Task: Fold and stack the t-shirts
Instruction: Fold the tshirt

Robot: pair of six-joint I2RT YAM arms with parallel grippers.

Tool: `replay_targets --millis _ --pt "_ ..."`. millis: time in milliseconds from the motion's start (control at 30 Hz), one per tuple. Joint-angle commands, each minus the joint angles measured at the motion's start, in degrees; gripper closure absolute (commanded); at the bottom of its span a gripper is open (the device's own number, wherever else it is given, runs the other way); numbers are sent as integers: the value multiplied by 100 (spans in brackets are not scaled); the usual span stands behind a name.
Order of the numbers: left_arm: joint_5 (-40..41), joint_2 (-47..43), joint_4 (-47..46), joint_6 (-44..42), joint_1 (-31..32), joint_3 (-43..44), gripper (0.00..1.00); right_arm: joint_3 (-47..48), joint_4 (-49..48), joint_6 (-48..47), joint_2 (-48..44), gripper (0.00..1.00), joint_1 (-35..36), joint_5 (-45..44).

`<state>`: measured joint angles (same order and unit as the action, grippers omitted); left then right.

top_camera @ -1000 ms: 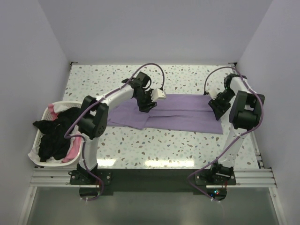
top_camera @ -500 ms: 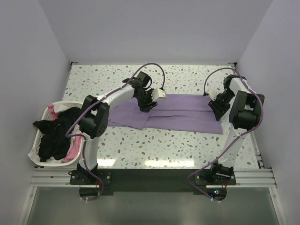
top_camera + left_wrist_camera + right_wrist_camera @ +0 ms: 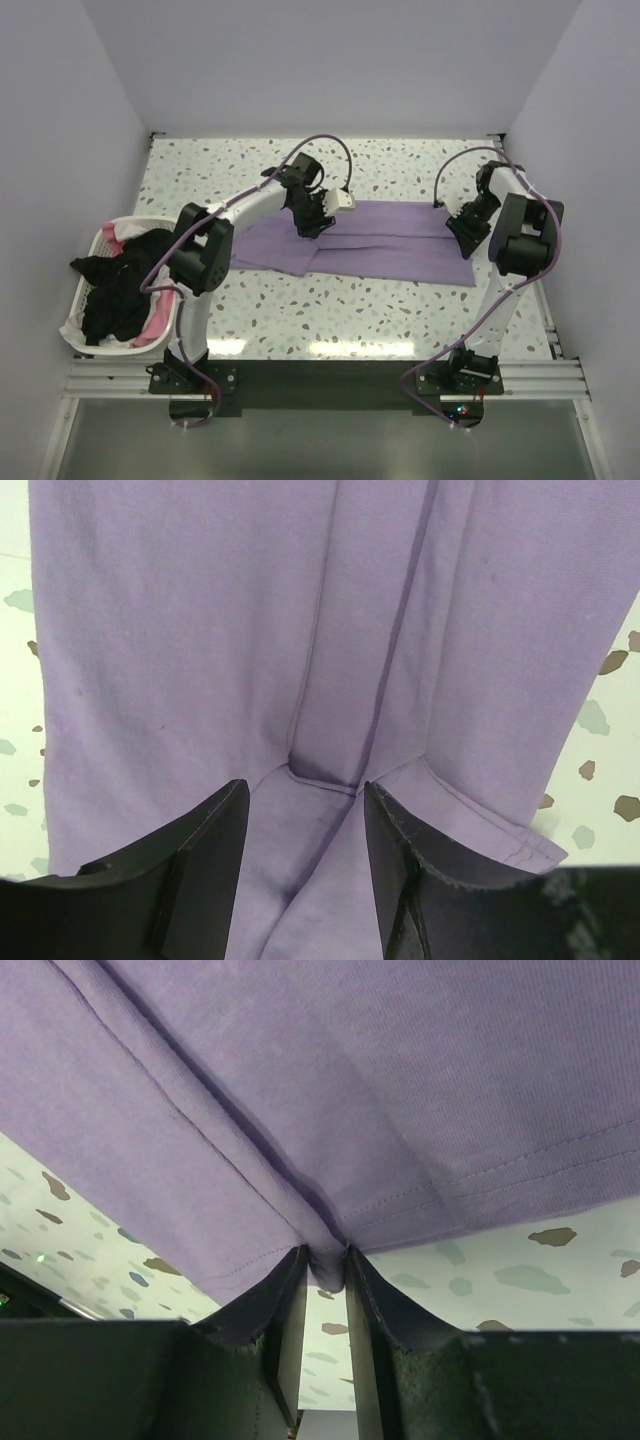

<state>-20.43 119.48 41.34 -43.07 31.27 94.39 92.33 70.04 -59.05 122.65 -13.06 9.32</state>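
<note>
From above, a purple shirt (image 3: pixel 385 242) is seen spread flat across the middle of the table (image 3: pixel 400 300), stretching from the left tool (image 3: pixel 312 222) to the right tool (image 3: pixel 462 222). The left tool is set down on the shirt's left part, about midway between its far and near edges, and the right tool is placed at the shirt's right end. At the table's left edge a basket (image 3: pixel 72 330) is filled with a black shirt (image 3: pixel 115 285) and a pink shirt (image 3: pixel 155 322), the black one hanging over the rim. In the left wrist view the left tool (image 3: pixel 300 870) is held with its fingers (image 3: pixel 205 865) well apart, tips down on the shirt (image 3: pixel 200 630); a seamed corner of the cloth lies flat between them, ungripped, and speckled table (image 3: pixel 600 740) is seen at either side. In the right wrist view the right tool (image 3: pixel 325 1265) is almost closed and clamped on the hemmed edge of the shirt (image 3: pixel 400 1080), the cloth being puckered into the tips, with table (image 3: pixel 520 1280) below it.
</note>
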Motion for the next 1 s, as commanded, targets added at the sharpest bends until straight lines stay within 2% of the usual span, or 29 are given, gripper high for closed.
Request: replay_targets --millis 0,133,367,767,900,967 --pt "56 49 -65 0 29 212 46 215 203 -98 -250 73 32 -45" --pt "65 84 -65 -8 37 273 44 215 221 -89 -268 72 32 -53" --pt "-453 -30 278 -246 152 212 40 224 212 -37 -277 73 32 -80" --pt "-102 137 208 -255 363 97 37 329 282 -37 -285 69 32 -115" --pt "12 198 199 -228 363 106 39 312 291 -46 -294 75 32 -115" --pt "82 225 199 -237 371 97 42 303 291 -46 -286 82 31 -106"
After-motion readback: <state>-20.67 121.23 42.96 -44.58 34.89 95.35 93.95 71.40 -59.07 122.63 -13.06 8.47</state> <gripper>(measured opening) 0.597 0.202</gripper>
